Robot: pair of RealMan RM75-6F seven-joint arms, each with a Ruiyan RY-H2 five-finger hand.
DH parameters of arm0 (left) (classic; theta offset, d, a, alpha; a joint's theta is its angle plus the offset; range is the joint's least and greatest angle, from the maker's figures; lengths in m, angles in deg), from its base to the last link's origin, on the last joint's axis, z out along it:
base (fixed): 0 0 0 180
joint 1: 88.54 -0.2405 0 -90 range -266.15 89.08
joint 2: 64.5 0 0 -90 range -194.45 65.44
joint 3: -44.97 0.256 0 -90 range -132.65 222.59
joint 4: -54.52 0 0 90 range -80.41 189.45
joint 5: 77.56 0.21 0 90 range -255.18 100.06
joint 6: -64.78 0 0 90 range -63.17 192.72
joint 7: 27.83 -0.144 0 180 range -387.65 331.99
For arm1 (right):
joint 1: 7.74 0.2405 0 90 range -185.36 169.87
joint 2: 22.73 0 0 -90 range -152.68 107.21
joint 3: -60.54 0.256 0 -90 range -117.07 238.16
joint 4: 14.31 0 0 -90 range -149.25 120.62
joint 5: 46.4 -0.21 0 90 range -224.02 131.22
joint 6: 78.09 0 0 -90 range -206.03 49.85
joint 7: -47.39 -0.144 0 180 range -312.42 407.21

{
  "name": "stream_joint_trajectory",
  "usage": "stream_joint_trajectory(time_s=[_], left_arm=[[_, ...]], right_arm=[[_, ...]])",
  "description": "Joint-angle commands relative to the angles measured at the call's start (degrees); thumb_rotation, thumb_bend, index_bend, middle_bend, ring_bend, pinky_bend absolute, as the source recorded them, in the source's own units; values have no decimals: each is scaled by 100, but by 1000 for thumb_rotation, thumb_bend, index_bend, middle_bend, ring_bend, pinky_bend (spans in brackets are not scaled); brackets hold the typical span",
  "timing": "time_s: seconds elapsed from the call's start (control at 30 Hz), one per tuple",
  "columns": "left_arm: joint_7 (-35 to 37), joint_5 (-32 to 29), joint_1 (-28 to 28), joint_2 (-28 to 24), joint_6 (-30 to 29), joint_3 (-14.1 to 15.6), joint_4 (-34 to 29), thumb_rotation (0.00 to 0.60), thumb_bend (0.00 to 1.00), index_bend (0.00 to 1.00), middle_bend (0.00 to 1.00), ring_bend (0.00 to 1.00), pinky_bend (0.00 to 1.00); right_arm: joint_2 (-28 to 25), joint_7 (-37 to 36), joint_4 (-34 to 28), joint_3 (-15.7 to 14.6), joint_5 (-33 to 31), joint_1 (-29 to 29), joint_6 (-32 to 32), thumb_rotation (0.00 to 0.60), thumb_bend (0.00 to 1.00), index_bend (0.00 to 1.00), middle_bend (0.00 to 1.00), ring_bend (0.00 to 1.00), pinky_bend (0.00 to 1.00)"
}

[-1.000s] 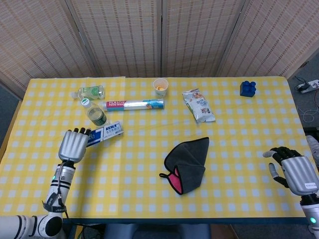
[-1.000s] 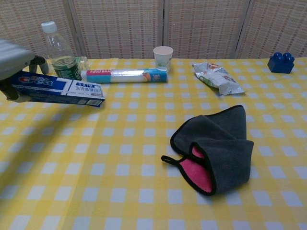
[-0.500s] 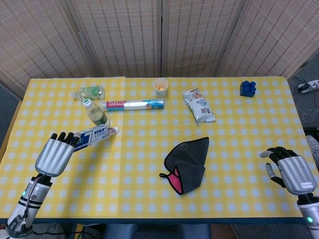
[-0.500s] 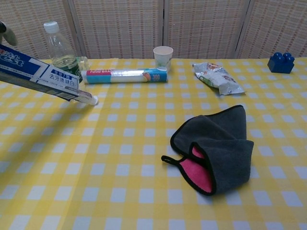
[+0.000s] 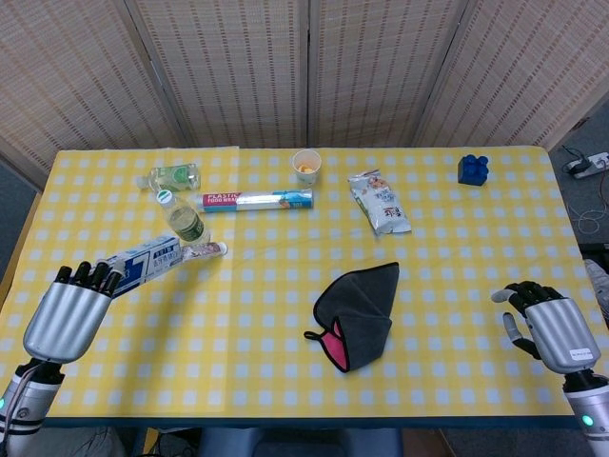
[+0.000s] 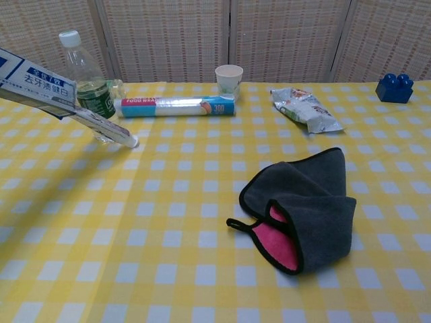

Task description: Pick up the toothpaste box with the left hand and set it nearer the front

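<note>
The blue-and-white toothpaste box is off the table, tilted with its far end lower. My left hand grips its near end at the front left, fingers wrapped over the top. A white tube sticks out of the box's far end, its cap touching the tablecloth. In the chest view the box enters from the upper left edge with the tube sloping down from it; the left hand is out of that frame. My right hand hovers at the front right, holding nothing, fingers apart.
An upright water bottle stands just behind the box, and a second bottle lies further back. A food wrap box, a paper cup, a snack bag and a blue block line the back. A grey-pink cloth lies mid-table.
My left hand has drawn back toward the front left and risen with the box. The box has tilted and the tube has slid out of its far end. The right hand barely moved.
</note>
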Motion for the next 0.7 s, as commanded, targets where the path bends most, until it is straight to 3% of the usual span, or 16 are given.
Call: stream_joint_trajectory(time_s=[0.03,0.47,0.7], left_arm=[[4,112,-119,-85,12,-18,-48,600,265,356,401,416,599],[-216,109,-633,-392,191,-207,-261,600,265,362,401,412,599],[654,634,-667,-222,377,-313,191,600,264,361,401,410,599]], right_arm=[[8,38,-26,-10,18,18,-29,600,506,394,387,312,423],[5,256,-191,-24,-17,72,-168,600,505,394,389,316,423],[46,330,-229,-18,-36,146,-291,600,505,394,388,315,423]])
